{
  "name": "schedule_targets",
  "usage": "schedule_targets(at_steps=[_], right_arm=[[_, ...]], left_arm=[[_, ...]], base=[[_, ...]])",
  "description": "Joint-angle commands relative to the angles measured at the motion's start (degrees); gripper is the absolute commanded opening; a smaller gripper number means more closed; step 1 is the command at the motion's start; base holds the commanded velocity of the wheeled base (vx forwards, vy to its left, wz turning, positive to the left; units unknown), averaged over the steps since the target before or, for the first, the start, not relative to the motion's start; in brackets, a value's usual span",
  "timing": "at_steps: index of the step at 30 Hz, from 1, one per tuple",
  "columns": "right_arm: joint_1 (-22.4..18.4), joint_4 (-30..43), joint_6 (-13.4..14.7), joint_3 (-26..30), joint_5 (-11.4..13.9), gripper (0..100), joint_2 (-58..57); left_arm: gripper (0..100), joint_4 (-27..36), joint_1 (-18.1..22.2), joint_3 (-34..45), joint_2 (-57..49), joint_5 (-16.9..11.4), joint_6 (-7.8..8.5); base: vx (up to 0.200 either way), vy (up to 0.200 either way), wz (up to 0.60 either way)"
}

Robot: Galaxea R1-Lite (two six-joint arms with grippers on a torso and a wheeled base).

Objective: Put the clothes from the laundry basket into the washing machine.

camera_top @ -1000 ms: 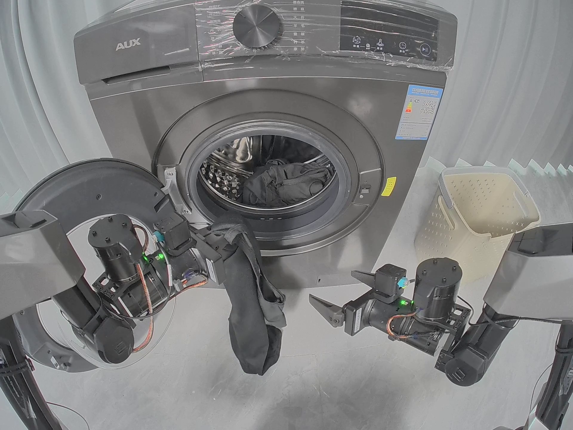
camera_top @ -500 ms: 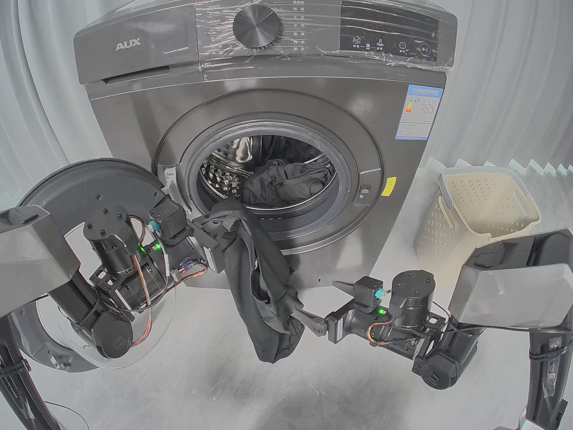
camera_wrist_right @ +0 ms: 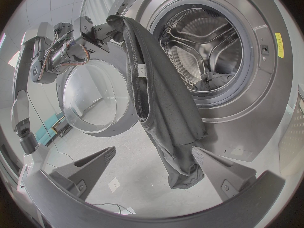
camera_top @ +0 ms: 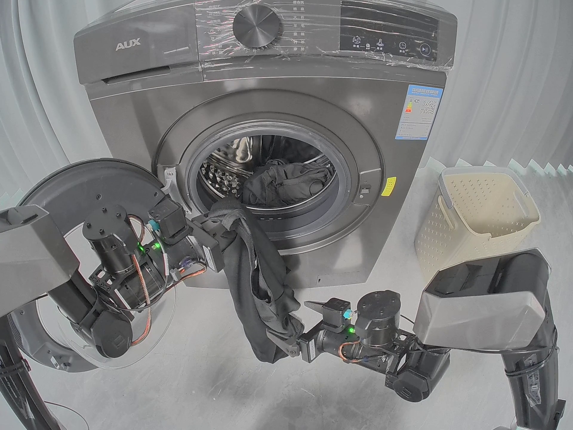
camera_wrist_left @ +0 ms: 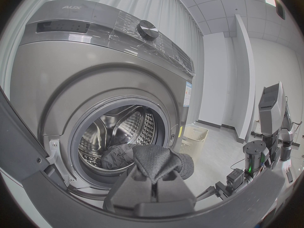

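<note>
Fingers of the left gripper (camera_top: 216,238) pinch the top fold of a black garment (camera_top: 256,294). It hangs at the lower middle of the head view, just in front of the open mouth of the washing machine (camera_top: 262,91). The cloth's upper end sits level with the lower left rim of the opening but outside it, and its long tail drops clear of the floor (camera_top: 197,383). The right gripper (camera_wrist_right: 152,149) is at the tail's lower end with its fingers (camera_wrist_right: 95,160) spread wide. The right wrist view shows the bottom of the cloth between them, touching or nearly touching one finger, with nothing clamped.

Inside the drum (camera_top: 230,174) lies a bundle of dark clothing (camera_top: 285,183), so at least one piece looks delivered. The round door (camera_top: 89,189) stands swung open at the left of the frame. The laundry basket (camera_top: 477,210), at the right of the frame beside the machine, shows bare perforated walls and no cloth in the visible part of its inside. Its very bottom is hidden.

Judged from this, the task looks near its end, and the held piece is probably the last. What remains is to gather up the tail, likely with the right fingers, carry the whole garment through the opening, and release it.
</note>
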Motion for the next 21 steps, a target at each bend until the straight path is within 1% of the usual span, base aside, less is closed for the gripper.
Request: schedule_targets(at_steps=[1, 4, 9, 13, 17, 19, 21], right_arm=[[0.0, 0.5, 0.3, -3.5, 0.2, 100, 2.5], [-0.2, 0.6, 0.3, -5.9, 0.2, 100, 4.5], [0.0, 0.8, 0.3, -7.9, 0.1, 100, 6.7], [-0.4, 0.6, 0.4, -12.4, -0.3, 100, 9.6], [-0.5, 0.6, 0.6, -15.0, -0.5, 100, 10.4], [-0.5, 0.5, 0.6, -15.7, -0.8, 100, 10.6], [-0.5, 0.3, 0.7, -18.4, -1.9, 100, 12.0]], left_arm=[[0, 0.0, 0.0, 0.0, 0.0, 0.0, 0.02], [0, 0.0, 0.1, 0.0, 0.0, 0.0, 0.02], [0, 0.0, 0.0, 0.0, 0.0, 0.0, 0.02], [0, 0.0, 0.0, 0.0, -0.1, 0.0, 0.02], [0, 0.0, 0.0, 0.0, 0.0, 0.0, 0.02], [0, 0.0, 0.0, 0.0, 0.0, 0.0, 0.02], [0, 0.0, -0.1, 0.0, -0.1, 0.0, 0.02]], base=[[0.000, 0.000, 0.00], [0.000, 0.000, 0.00], [0.000, 0.000, 0.00], [0.000, 0.000, 0.00], [0.000, 0.000, 0.00], [0.000, 0.000, 0.00], [0.000, 0.000, 0.00]])
